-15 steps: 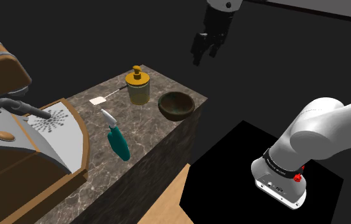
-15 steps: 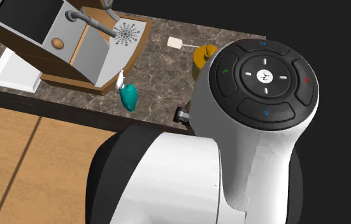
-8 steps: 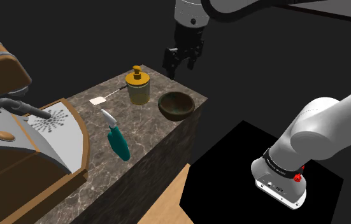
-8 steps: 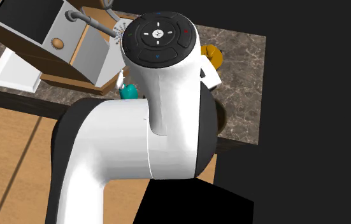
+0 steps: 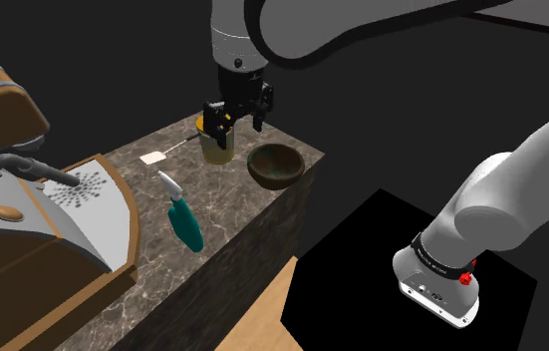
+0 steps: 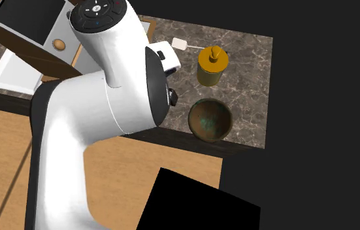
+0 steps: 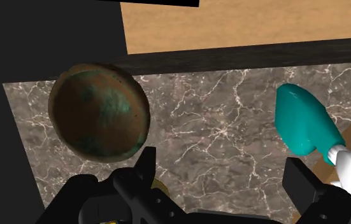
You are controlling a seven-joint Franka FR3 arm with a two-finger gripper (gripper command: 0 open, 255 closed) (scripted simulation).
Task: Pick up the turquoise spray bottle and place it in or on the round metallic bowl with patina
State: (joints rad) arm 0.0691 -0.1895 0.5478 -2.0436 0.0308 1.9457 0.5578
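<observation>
Hovering over the dark marbled worktop (image 5: 234,214), the hand (image 5: 234,128) hangs at the upper middle of the shoulder view. It sits in front of a yellow pump bottle (image 5: 218,150) and overlaps that bottle's top. The fingers are spread wide with nothing between them. In the wrist view the hand (image 7: 220,170) has only bare worktop (image 7: 212,127) in the gap.

The turquoise spray bottle (image 5: 185,223) lies on its side left of centre in the shoulder view. Its white nozzle points toward the upper left. It rests just beside the wood-sided espresso machine (image 5: 23,204) and is well apart from the hand. In the wrist view the spray bottle (image 7: 302,121) lies outside one finger.

The round bowl (image 5: 275,165) is brown with green patina. It stands upright by the worktop's corner, just right of the pump bottle, and it is empty. In the wrist view the bowl (image 7: 99,109) lies beyond the other finger. In the second exterior view the bowl (image 6: 210,120) sits right of centre, below the pump bottle (image 6: 212,65). A small white-bladed spatula (image 6: 180,43) lies at upper centre.
</observation>
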